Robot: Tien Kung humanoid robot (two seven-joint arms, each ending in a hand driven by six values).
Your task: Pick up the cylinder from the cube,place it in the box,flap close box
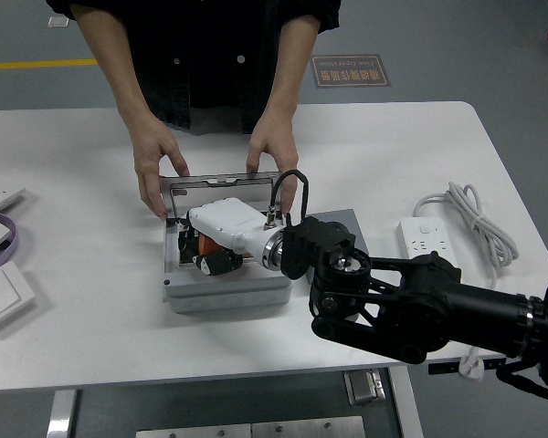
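Note:
A grey box (224,294) sits mid-table with its lid (221,182) raised at the back. A person at the far side holds the lid's top corners, one hand (153,166) on the left and one hand (274,151) on the right. My right hand (206,255), white with orange and black parts, reaches down into the open box from the right. Its black forearm (411,306) crosses the box's right wall. No cylinder shows; the hand hides the box's inside. My left arm is out of view.
A flat grey block (345,219) lies just right of the box, partly behind my wrist. A white power strip (423,239) with a coiled cable (475,219) lies at the right. White switch plates (2,292) lie at the left edge.

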